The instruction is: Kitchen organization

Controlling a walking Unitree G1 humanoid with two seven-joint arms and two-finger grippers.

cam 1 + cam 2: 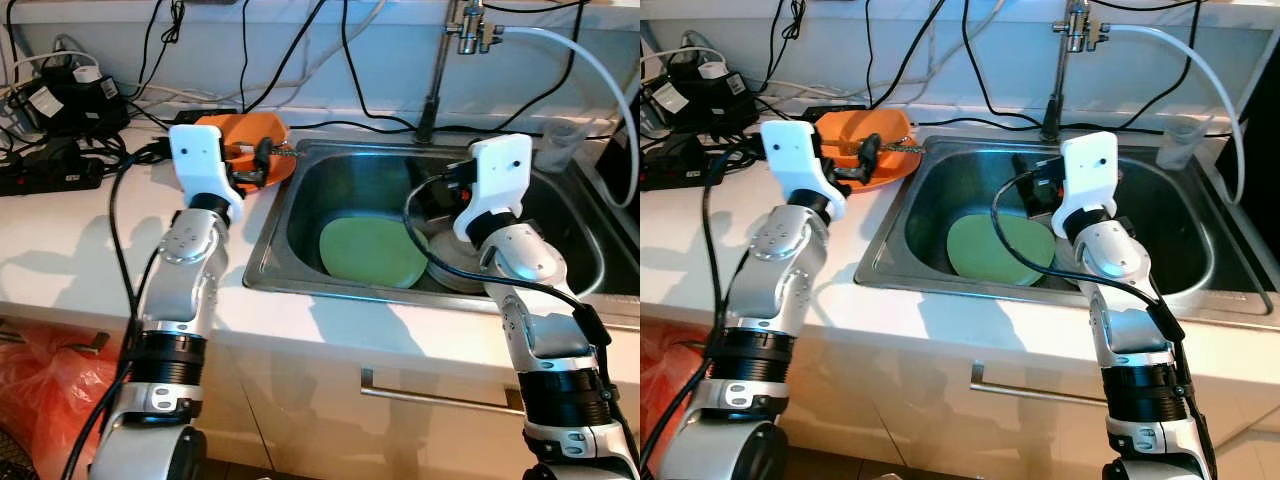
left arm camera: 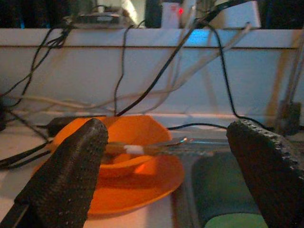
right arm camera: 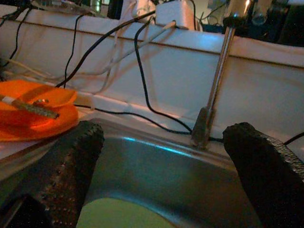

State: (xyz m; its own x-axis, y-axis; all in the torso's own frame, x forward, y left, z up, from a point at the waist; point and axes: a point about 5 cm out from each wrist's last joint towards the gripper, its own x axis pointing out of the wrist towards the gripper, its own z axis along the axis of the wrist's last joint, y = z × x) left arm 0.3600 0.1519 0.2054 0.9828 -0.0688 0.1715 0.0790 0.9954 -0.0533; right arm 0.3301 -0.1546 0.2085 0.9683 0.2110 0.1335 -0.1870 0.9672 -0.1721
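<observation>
An orange bowl (image 1: 240, 132) sits on an orange plate (image 2: 142, 183) on the white counter, just left of the steel sink (image 1: 270, 245). A utensil (image 2: 142, 148) lies across the bowl. My left gripper (image 1: 255, 165) hovers open right in front of the bowl, its fingers (image 2: 71, 171) holding nothing. A green plate (image 1: 370, 250) lies flat in the sink bottom, and a pale dish (image 1: 455, 272) lies beside it. My right gripper (image 1: 1035, 178) hangs open over the sink above these dishes, its fingers (image 3: 66, 171) apart and pointing toward the faucet (image 3: 216, 85).
Power strips and adapters (image 1: 55, 105) with several black cables crowd the counter's back left. A white hose (image 1: 590, 60) runs from the tap, near a clear cup (image 1: 558, 142). A red plastic bag (image 1: 40, 385) lies on the floor. Drawer handle (image 1: 430, 395) below the counter.
</observation>
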